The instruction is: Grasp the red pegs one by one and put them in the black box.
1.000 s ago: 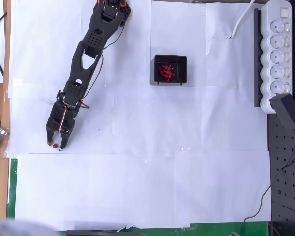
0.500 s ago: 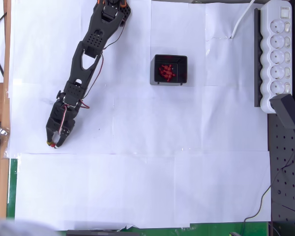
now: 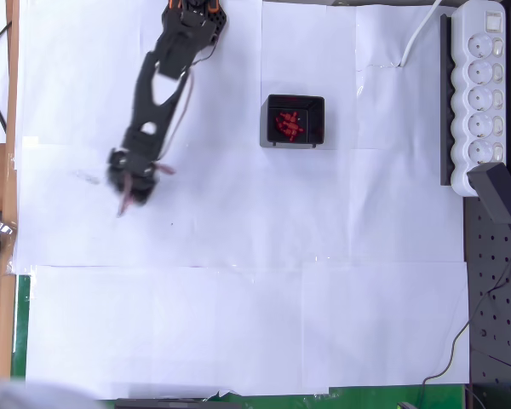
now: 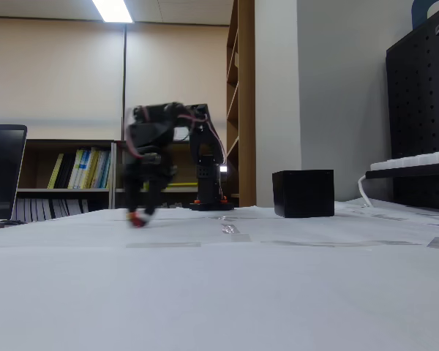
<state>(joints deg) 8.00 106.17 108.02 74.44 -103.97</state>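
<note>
The black arm is motion-blurred, and its gripper hangs over the left part of the white paper. In the fixed view the gripper is shut on a red peg, held just above the table. From overhead the held peg is hidden by the blur. To the right stands the black box, well apart from the gripper, with several red pegs lying inside. In the fixed view the black box shows as a dark cube right of the arm.
A white power strip with a black adapter lies along the right edge, beside a black pegboard. The wooden table edge runs down the left. A laptop stands at the left of the fixed view.
The gripper closed on the red peg near the paper's left edge, then lifted and swung up and to the right with it. The spot where the peg lay is now bare.
</note>
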